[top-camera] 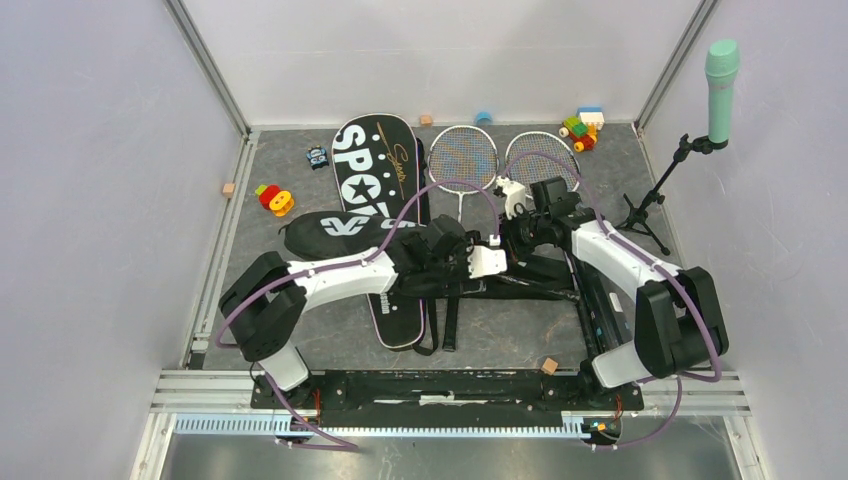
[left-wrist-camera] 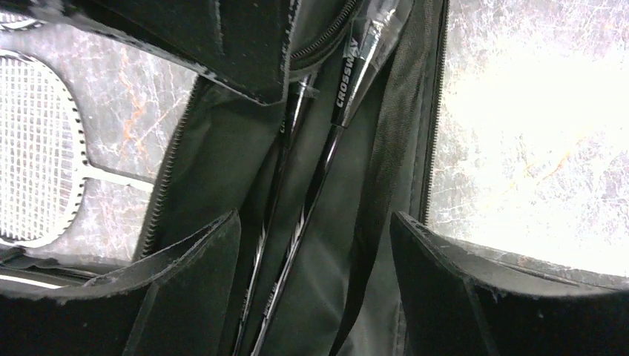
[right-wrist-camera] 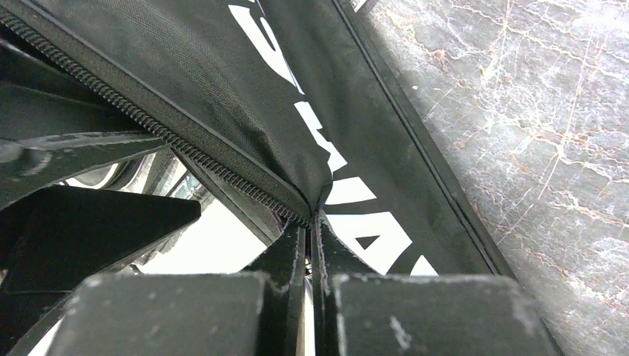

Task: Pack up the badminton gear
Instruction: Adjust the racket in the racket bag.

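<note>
Black fabric of the racket bag (right-wrist-camera: 222,111) is pinched at its zipper edge by your right gripper (right-wrist-camera: 311,222), clamped shut on the flap. The bag's mouth gapes under your left gripper (left-wrist-camera: 313,222), whose fingers stand apart with nothing between them. Straight below it two racket shafts (left-wrist-camera: 320,167) lie inside the bag along its long axis, one finger flanking them on each side, while two racket heads (top-camera: 462,155) rest on the tabletop (top-camera: 500,345) beyond the bag.
</note>
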You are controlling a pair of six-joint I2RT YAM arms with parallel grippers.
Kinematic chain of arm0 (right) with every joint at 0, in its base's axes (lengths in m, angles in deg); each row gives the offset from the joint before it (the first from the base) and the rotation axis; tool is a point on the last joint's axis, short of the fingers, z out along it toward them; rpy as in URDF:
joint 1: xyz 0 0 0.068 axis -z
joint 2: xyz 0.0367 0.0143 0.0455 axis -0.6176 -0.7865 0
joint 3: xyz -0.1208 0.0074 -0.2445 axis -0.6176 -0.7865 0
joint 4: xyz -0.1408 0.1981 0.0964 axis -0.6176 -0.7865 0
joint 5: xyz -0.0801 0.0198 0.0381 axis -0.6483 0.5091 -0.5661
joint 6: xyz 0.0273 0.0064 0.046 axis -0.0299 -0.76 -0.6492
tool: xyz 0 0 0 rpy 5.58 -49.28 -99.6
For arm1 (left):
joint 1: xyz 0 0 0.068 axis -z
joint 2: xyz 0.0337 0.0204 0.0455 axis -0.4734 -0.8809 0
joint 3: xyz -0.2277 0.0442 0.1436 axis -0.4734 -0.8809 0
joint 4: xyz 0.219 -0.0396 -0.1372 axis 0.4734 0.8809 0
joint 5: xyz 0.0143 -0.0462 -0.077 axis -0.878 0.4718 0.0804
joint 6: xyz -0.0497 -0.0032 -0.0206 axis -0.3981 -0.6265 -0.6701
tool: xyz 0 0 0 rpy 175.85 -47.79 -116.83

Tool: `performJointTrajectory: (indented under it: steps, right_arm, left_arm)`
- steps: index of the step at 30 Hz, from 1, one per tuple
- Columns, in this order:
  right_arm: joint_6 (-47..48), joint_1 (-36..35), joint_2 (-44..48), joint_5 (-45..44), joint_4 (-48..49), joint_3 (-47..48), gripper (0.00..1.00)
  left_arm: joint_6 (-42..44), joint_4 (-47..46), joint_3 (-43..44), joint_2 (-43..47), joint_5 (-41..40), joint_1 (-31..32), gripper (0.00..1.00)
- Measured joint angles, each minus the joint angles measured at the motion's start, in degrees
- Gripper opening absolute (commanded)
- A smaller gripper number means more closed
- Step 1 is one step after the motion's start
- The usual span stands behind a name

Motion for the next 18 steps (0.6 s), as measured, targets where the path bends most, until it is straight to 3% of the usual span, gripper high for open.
performJointTrajectory:
  steps: [5, 9, 17, 18]
  right_arm:
    - [0.0, 0.4, -0.3, 1.6, -0.2, 0.0, 0.00]
    - [0.0, 0.8, -0.3, 3.6, -0.3, 0.0, 0.00]
    - [0.1, 1.4, -0.2, -0.7, -1.1, 0.1, 0.00]
    - [0.1, 1.3, -0.2, -2.3, -1.1, 0.2, 0.06]
  left_arm:
    - [1.5, -2.1, 1.0, -0.8, 0.1, -0.5, 0.75]
    - [1.8, -2.1, 7.0, -7.4, -0.5, -0.6, 0.70]
    - [2.1, -2.1, 10.3, -14.0, 1.1, -1.1, 0.39]
    - [2.1, -2.2, 10.3, -14.3, 1.6, -1.4, 0.36]
